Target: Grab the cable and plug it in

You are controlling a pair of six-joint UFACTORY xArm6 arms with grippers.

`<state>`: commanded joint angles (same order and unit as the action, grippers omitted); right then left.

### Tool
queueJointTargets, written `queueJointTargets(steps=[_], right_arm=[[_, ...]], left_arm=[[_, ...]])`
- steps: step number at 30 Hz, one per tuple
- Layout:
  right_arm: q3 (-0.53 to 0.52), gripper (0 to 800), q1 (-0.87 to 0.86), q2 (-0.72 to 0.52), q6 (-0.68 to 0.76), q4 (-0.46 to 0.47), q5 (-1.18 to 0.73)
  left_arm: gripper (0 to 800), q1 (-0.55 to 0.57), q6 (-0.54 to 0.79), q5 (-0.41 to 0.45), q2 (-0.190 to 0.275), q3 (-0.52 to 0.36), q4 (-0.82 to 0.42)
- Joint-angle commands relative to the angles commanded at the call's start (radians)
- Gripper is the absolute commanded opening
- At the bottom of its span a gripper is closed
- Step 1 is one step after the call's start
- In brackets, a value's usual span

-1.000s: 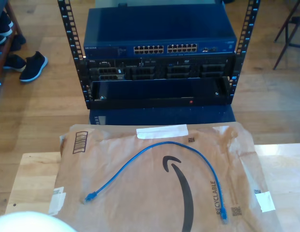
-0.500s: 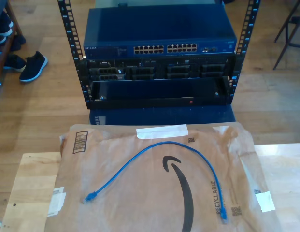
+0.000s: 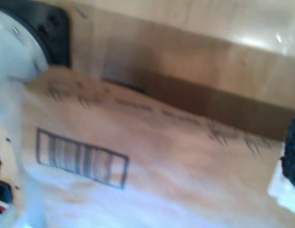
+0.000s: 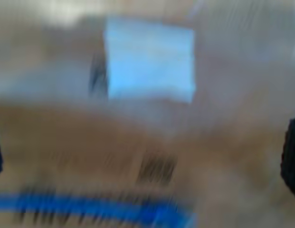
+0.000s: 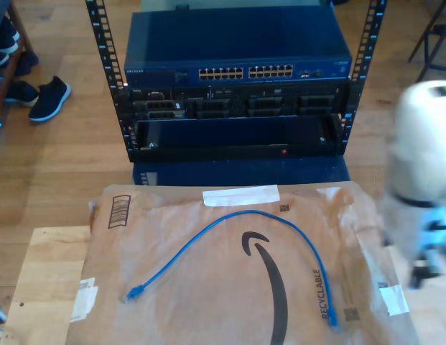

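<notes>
Exterior view: slack blue cable [image 5: 245,231] lying in an arch on a brown paper mailer [image 5: 208,287], free of both arms.
Nearest the camera lie the two booted plugs, one [image 5: 133,292] toward the exterior view's left, one [image 5: 331,318] toward its right; either boot is judged the proper hold, being the only rigid part. The cord is judged light and limp, likely to trail when lifted. A blurred white arm [image 5: 422,165] is seen at the exterior view's right edge; both claws are released. Beyond stands the rack switch [image 5: 237,70], its port rows facing forward.

Bright blue cable [image 5: 230,248] on brown paper [image 5: 208,302] printed with black barcode [image 5: 118,211].
</notes>
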<state>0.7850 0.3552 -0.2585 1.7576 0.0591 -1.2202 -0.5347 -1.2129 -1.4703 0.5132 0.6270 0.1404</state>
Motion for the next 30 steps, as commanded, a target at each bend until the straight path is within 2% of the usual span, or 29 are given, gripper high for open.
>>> queueJointTargets(steps=[4,7,9,18,25,30], right_arm=[[0.155,796,0.19,0.147,0.038,-0.161,0.011],[0.189,796,0.27,0.233,0.035,-0.261,0.153],[0.187,796,0.301,0.256,0.034,-0.267,0.258],[0.199,781,0.377,0.379,0.032,-0.269,0.47],[0.224,772,0.428,0.453,0.031,-0.269,0.505],[0.261,759,0.427,0.489,0.026,-0.269,0.505]], left_arm=[[800,0.029,-0.029,0.02,-0.008,0.002,0.057],[800,0.029,-0.031,0.066,-0.049,0.0,0.11],[800,0.029,-0.031,0.077,-0.077,0.006,0.141],[800,0.041,-0.078,0.078,-0.107,0.002,0.173],[800,0.186,-0.141,0.08,-0.115,0.008,0.19],[800,0.226,-0.184,0.078,-0.126,0.006,0.19]])
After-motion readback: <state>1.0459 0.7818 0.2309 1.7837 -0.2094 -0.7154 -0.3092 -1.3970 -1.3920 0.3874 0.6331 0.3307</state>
